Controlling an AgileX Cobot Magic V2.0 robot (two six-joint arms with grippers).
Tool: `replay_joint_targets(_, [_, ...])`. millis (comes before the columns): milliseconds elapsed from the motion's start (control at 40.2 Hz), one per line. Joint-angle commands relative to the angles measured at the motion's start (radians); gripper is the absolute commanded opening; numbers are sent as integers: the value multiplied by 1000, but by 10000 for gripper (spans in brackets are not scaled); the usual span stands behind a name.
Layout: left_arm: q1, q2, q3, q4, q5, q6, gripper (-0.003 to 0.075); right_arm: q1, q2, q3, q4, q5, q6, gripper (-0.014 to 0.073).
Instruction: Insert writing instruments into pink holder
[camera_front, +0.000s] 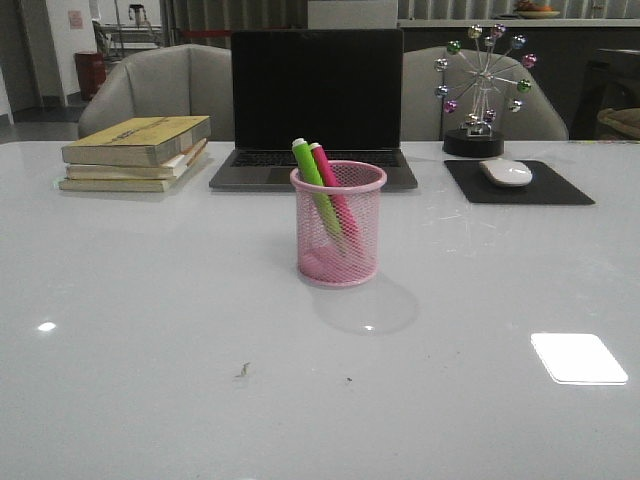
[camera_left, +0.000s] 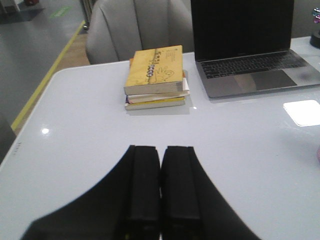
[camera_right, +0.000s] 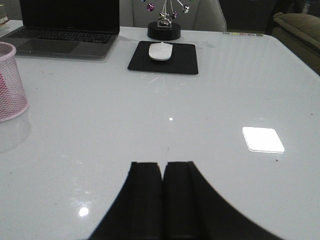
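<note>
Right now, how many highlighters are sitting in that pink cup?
2: a green highlighter and a pink highlighter, side by side, both leaning left inside the pink mesh cup. Mesh shows no others.

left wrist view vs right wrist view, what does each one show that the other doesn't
Only the left wrist view shows the whole stack of books and the left tool, closed and empty. Only the right wrist view shows the mouse on its black pad and the right tool, also closed and empty. Both show the laptop, the white table and an edge of the pink cup.
</note>
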Motion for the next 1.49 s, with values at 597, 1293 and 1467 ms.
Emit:
replay_joint_targets(597, [14, -506, 437, -33, -175, -7, 100, 0, -14, -7, 3, -82, 2, 50])
replay_joint_targets(1293, [14, -584, 518, -33, -206, -7, 100, 0, -14, -7, 3, -82, 2, 50])
replay_joint_targets(1467, [14, -584, 518, -33, -206, -7, 100, 0, -14, -7, 3, -82, 2, 50])
